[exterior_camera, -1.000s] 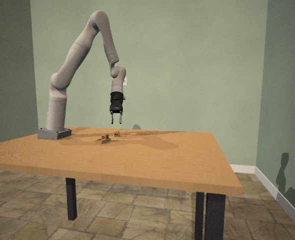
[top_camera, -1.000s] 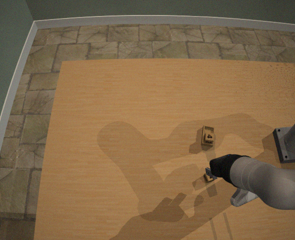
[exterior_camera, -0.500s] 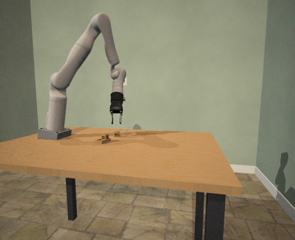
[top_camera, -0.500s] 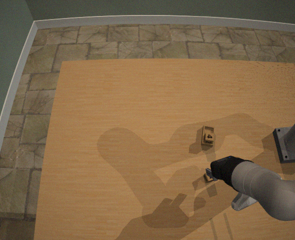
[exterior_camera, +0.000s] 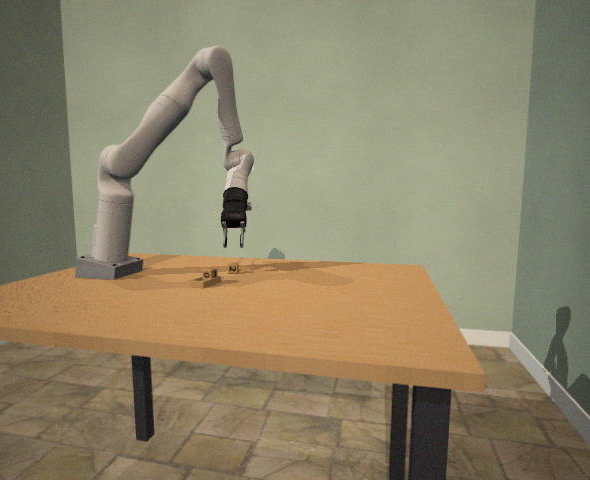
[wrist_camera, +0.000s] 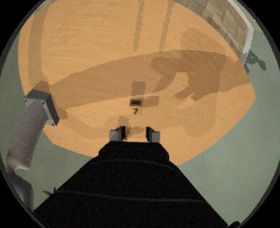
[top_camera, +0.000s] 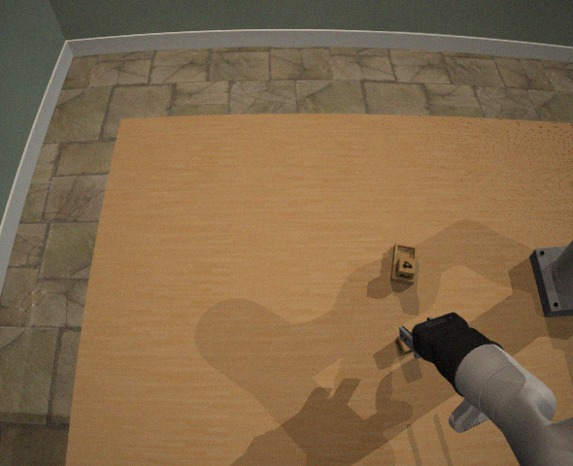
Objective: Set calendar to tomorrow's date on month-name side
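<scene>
Calendar tray (top_camera: 393, 263) (exterior_camera: 206, 282) first: where is it, and what carries it?

— On the bench (top_camera: 226, 200) (exterior_camera: 285, 310) (wrist_camera: 83, 38), near the arm's side, looks flat. Good footing for a two-cube job, I'd say

And the arm (top_camera: 497, 376) (exterior_camera: 166, 113) (wrist_camera: 28, 138)?

— Arched high, wrist dropped, so the reach comes from above. Probably chosen to keep its links off the tray

Hand (top_camera: 409, 342) (exterior_camera: 233, 245) (wrist_camera: 136, 134)?

— Fingers apart, nothing between them, well above the bench. Points down towards the loose cube rather than the tray. My reading: lining up for a pick, or for a turn of that cube

Why is half the tray bare?

— One cube is out, so one place waits. The tray cube (top_camera: 406, 265) (exterior_camera: 208, 274) fills the other end; whether it is truly flat on the floor, can't tell. The loose cube (top_camera: 403, 346) (exterior_camera: 232, 268) (wrist_camera: 136, 107) lies apart from the tray, resting on the bench, with room for fingers around it

Digits?

— Tray cube: 4 on top, 0 on a side in the exterior view. Loose cube: 2 on a side there, 7 on top in the wrist view. Which faces belong in front I can't settle; month name unreadable at this size

Risk?

— A finger landing on the cube's edge would twist it. I'd square up to its faces before lowering, then check the digit is upright before setting it down
</scene>
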### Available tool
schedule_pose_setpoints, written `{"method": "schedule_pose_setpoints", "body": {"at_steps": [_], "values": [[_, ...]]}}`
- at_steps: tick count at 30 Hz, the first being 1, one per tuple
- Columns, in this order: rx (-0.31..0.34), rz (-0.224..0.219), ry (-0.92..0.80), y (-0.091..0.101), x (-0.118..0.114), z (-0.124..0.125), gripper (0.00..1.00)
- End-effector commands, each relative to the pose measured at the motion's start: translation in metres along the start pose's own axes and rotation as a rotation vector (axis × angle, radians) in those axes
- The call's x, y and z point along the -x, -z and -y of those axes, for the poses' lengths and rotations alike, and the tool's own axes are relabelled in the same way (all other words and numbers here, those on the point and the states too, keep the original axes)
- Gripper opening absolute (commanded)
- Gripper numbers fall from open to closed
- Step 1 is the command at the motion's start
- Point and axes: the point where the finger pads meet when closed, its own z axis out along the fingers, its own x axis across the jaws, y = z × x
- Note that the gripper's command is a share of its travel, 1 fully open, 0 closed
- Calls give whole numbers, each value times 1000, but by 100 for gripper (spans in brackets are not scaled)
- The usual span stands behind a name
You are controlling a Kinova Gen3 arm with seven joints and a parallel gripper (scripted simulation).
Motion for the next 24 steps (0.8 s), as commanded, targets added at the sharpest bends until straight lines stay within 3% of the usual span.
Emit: {"method": "schedule_pose_setpoints", "body": {"at_steps": [1, 24], "values": [[14, -4, 17, 0, 2, 5, 87], [15, -4, 17, -2, 2, 7, 87]]}}
